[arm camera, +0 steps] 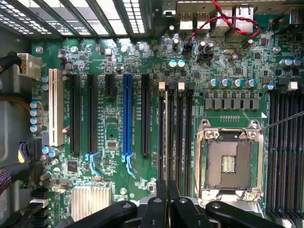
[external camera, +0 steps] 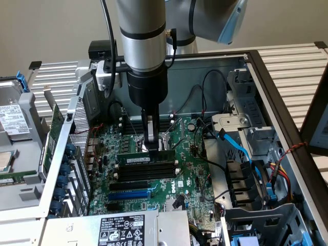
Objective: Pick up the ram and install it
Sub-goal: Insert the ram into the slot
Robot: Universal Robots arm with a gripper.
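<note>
The ram (external camera: 138, 160), a dark-green stick with a pale label, is held upright just above the nearer bank of black memory slots (external camera: 146, 177) on the motherboard. My gripper (external camera: 152, 146) comes straight down on it, its narrow fingers closed on the stick's top edge near the end on the exterior view's right. In the wrist view my gripper (arm camera: 167, 192) has its black fingers (arm camera: 159, 209) meeting over the row of memory slots (arm camera: 175, 137) beside the bare CPU socket (arm camera: 228, 161).
The blue slot (external camera: 128, 195) lies nearer the camera than the memory slots. Black cables and a blue cable (external camera: 236, 146) hang on the exterior view's right. A metal card bracket (external camera: 72, 154) walls the left. A power supply (external camera: 120, 230) sits in front.
</note>
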